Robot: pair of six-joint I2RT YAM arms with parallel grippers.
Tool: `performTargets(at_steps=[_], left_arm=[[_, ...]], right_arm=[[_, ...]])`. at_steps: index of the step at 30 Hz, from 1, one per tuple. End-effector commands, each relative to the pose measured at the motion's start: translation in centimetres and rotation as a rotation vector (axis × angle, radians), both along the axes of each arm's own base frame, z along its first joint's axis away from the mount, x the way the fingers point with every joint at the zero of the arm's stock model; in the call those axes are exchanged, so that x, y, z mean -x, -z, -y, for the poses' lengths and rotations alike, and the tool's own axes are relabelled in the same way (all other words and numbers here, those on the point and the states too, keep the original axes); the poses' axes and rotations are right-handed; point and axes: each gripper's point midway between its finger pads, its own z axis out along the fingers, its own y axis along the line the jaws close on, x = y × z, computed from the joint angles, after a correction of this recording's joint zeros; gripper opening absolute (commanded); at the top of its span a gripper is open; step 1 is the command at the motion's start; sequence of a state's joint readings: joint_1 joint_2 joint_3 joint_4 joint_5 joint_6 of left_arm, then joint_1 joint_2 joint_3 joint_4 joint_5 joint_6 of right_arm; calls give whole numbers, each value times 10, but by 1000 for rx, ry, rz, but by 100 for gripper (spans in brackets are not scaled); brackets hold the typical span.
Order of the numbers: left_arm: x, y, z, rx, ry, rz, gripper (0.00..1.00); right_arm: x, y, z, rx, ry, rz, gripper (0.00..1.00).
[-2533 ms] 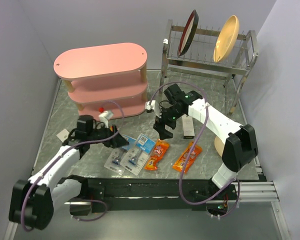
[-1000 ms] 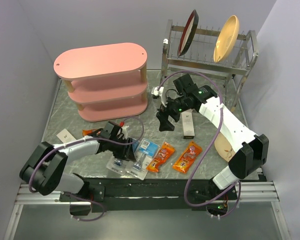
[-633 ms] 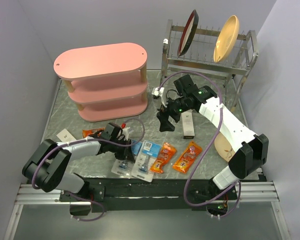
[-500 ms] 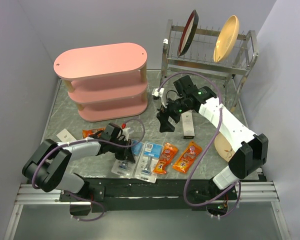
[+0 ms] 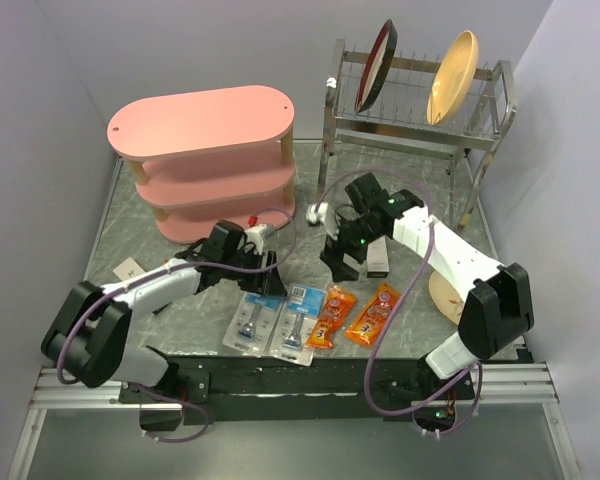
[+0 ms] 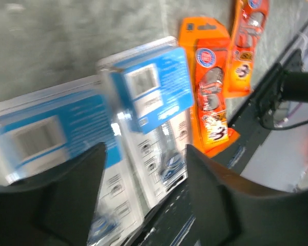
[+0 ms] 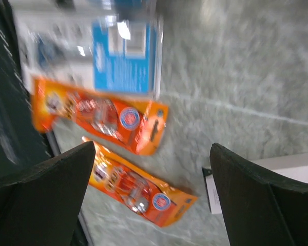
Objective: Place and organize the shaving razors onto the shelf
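Note:
Two shaving razors lie flat side by side near the table's front edge, one [image 5: 248, 322] on the left and one [image 5: 295, 322] on the right, each with its blue card top toward the back. The left wrist view shows both packs [image 6: 36, 136] [image 6: 154, 97] under my left gripper [image 6: 143, 148]. That gripper [image 5: 267, 272] is open and empty, just behind the packs. My right gripper [image 5: 340, 262] is open and empty too, hovering behind the orange packets. The pink shelf [image 5: 205, 125] stands at the back left with bare boards.
Two orange packets [image 5: 330, 315] [image 5: 372, 312] lie right of the razors. A white-and-black box [image 5: 378, 256] lies beside my right gripper. A metal dish rack [image 5: 420, 135] holds two plates at the back right. A white box with a black end lies at left.
My left gripper shut, then opened and drew back from the razors, which have shifted toward the front edge and now lie side by side. My right gripper moved slightly nearer.

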State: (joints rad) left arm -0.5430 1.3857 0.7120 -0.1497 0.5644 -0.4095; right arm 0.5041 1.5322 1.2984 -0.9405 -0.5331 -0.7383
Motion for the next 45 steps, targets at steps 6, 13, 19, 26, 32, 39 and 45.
performTargets(at_steps=[6,13,19,26,32,39,45], left_arm=[[-15,-39,-49,-40,-137,140,99],[-45,-75,-88,73,-381,171,99],[-55,-99,-118,63,-454,312,99],[-60,-123,-134,127,-523,362,99],[-65,-121,-152,75,-571,406,100],[-66,-123,-156,90,-588,406,99],[-69,-121,-167,97,-629,396,99]], right_arm=[[-24,33,-14,150,-244,220,100],[-2,54,-60,125,-169,188,100],[23,70,-74,167,-163,96,100],[18,100,-75,268,-115,89,100],[33,117,-67,320,-152,116,100],[45,125,-66,343,-114,67,100],[72,110,-72,303,-163,-84,100]])
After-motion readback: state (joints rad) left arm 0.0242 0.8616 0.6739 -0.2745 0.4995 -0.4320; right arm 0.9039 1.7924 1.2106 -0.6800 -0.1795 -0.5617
